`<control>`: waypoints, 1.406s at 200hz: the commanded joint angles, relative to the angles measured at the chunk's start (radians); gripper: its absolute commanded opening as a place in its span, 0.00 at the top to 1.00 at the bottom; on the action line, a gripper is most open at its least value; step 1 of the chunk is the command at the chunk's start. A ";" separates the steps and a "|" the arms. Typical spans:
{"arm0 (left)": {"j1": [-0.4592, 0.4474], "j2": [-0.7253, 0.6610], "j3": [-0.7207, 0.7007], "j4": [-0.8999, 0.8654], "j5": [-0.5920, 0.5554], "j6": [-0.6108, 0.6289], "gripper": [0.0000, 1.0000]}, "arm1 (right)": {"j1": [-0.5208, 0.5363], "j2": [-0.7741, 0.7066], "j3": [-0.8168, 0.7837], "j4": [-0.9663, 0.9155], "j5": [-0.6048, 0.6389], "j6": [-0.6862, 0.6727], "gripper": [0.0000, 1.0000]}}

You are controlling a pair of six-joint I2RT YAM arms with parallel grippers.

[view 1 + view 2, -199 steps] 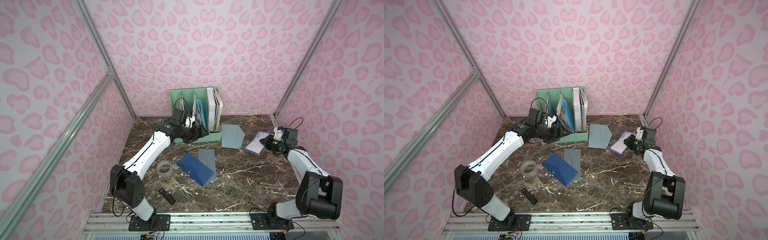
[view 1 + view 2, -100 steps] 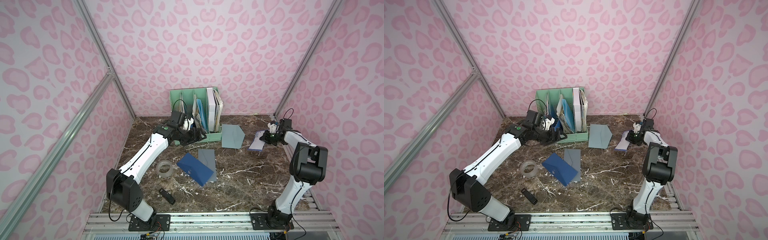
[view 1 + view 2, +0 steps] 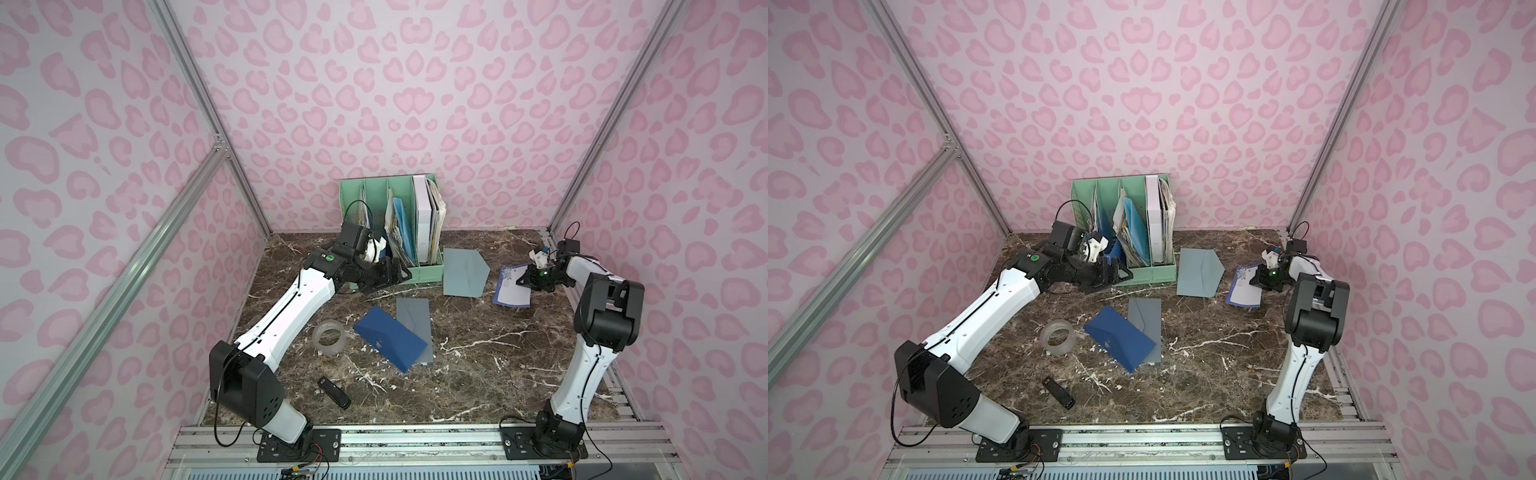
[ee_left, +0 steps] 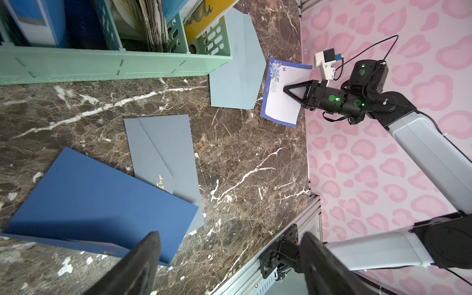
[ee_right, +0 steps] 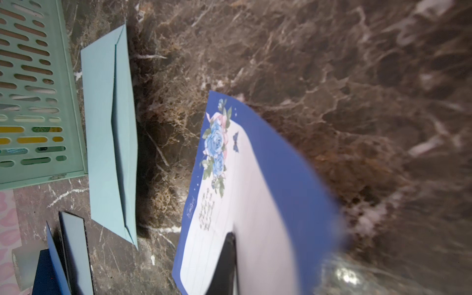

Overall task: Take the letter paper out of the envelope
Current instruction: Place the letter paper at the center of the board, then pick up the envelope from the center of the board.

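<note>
1. Letter paper [image 3: 512,291]: white lined sheet with a blue border and rose print. It is fully out of the envelope, on the robot's right side of the marble tabletop [image 3: 498,365].
2. Light blue envelope [image 3: 463,272]: lies flat with its flap open, just beside the letter paper and not touching it.
3. Right gripper [image 4: 284,89]: fingertips pressed together, pinching the letter paper.
4. Left gripper [image 4: 229,236]: fingers spread and empty, in front of the mint file organiser [image 3: 419,276].
5. Mid-table: a navy envelope [image 3: 388,338] overlapping a grey envelope [image 3: 413,316], and a tape roll [image 3: 329,337].

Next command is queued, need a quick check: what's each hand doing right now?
Left hand: open, holding nothing.
Right hand: closed on the blue-bordered white floral letter paper.
</note>
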 commanded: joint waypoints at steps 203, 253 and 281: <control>-0.010 -0.022 0.006 -0.091 -0.099 0.009 0.14 | 0.329 -0.348 0.080 0.172 0.482 0.118 0.46; 0.072 -0.007 0.003 -0.271 -0.152 -0.053 0.16 | 0.592 -0.532 -0.137 0.290 0.346 0.155 0.54; 0.091 0.022 -0.032 -0.368 -0.182 -0.117 0.18 | 0.696 -0.616 -0.314 0.339 0.224 0.181 0.53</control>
